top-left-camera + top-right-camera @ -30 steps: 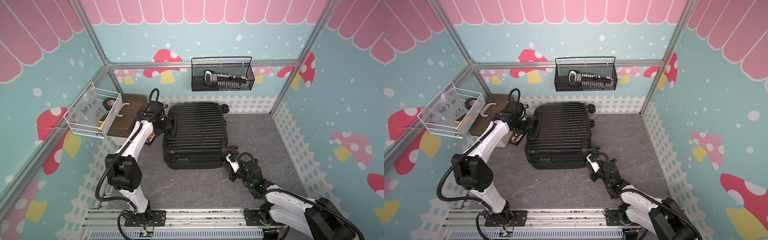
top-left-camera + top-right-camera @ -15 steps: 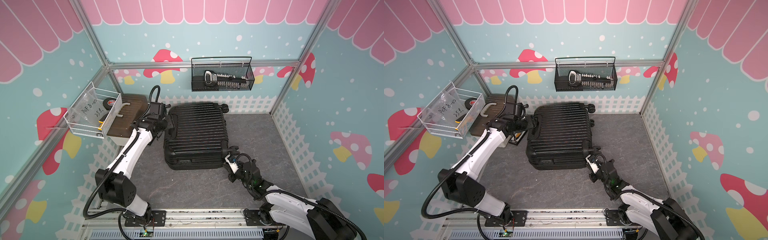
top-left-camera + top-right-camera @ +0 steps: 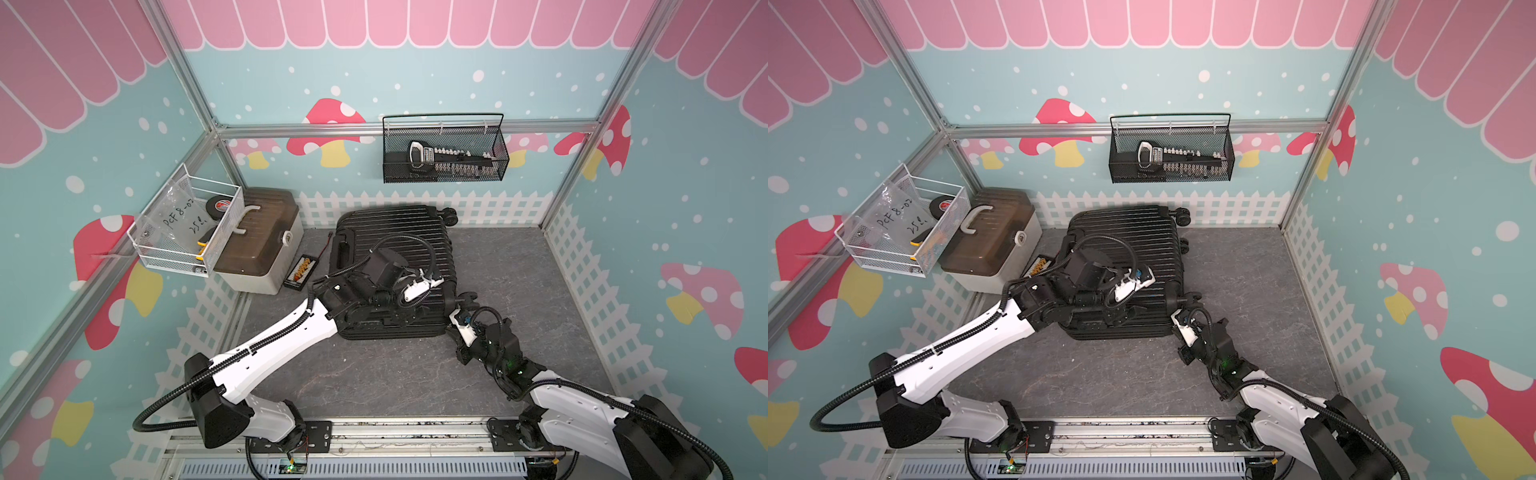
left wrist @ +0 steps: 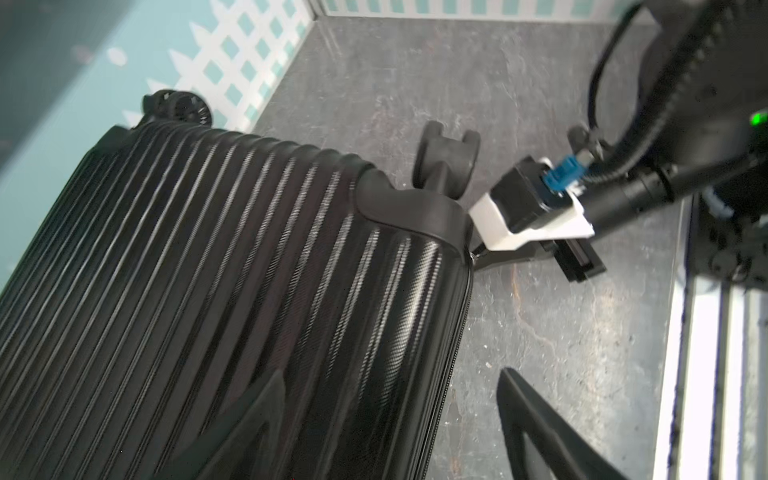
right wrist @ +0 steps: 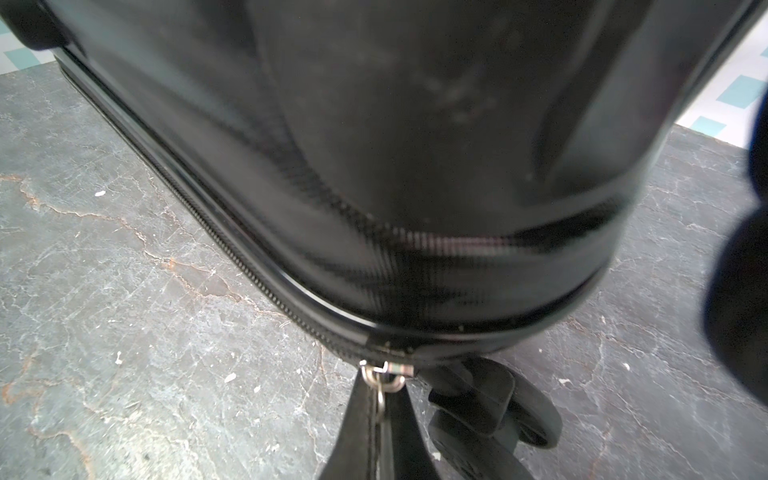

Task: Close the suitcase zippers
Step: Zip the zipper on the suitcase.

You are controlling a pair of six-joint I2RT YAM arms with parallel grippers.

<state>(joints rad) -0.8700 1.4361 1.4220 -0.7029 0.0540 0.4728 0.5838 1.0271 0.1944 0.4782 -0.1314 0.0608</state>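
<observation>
Left pincer [image 3: 422, 286] swings over from the handle [image 3: 343, 249], now released with the suitcase [image 3: 395, 241] just below it, right pincer [image 5: 380, 399] clenched on the zipper pull [image 5: 384, 376], so an unbraced tug probably drags the suitcase.

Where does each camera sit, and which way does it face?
Top views: high above the robot's base, looking down toward the back wall at the suitcase; both arms show.
Left wrist: above the suitcase's ribbed shell, facing the right end effector; its own open left end effector shows.
Right wrist: low near the floor, facing the zipper track; its shut end effector pinches the zipper pull.
Shared: both wrist views show the zipper track and right end effector.
</observation>
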